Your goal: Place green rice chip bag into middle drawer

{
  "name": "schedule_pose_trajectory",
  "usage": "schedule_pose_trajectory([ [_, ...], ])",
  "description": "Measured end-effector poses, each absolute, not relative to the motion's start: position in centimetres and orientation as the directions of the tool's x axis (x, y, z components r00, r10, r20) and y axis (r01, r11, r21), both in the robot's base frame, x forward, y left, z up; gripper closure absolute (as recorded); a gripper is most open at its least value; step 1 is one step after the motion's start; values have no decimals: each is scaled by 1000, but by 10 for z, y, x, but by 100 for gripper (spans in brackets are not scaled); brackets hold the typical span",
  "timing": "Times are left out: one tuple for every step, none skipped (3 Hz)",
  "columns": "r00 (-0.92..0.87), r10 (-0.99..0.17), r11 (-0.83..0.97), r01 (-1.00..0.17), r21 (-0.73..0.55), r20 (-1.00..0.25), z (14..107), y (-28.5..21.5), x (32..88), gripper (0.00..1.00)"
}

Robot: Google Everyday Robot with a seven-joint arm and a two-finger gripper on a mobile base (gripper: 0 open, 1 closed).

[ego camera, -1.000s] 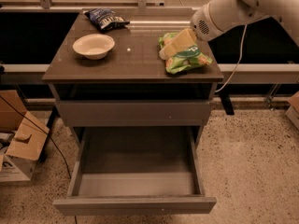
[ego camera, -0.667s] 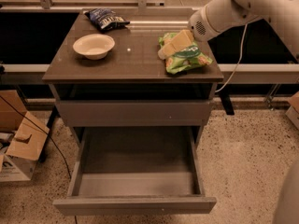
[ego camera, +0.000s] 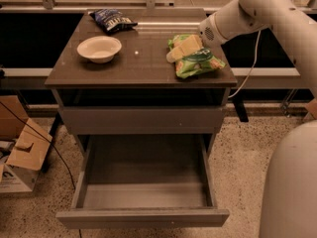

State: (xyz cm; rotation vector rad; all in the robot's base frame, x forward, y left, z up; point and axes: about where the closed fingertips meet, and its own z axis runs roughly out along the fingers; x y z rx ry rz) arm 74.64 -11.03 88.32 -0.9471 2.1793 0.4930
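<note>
The green rice chip bag [ego camera: 197,62] lies on the right side of the cabinet top [ego camera: 143,66]. My gripper [ego camera: 182,49] reaches in from the right on the white arm [ego camera: 247,11] and hovers over the bag's upper left part. The middle drawer [ego camera: 143,168] is pulled wide open below, and its dark grey floor is bare. The closed grey drawer front [ego camera: 143,120] sits above it.
A white bowl [ego camera: 99,48] stands on the left of the top, and a dark blue snack bag [ego camera: 113,20] lies at the back left. Cardboard boxes [ego camera: 22,152] and a cable lie on the floor at left. A white robot body part [ego camera: 292,187] fills the lower right.
The gripper has moved lower, and the bag stays in place on the top. The upper arm has shifted slightly, and a white robot part has come into view at the lower right.
</note>
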Motion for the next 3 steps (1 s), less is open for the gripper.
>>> schedule_pose_trajectory([
  [-545, -450, 690, -715, 112, -707, 861, -114, 759, 1],
  [-581, -431, 705, -694, 145, -690, 845, -117, 761, 1],
  [-580, -462, 702, -701, 123, -671, 838, -111, 759, 20],
])
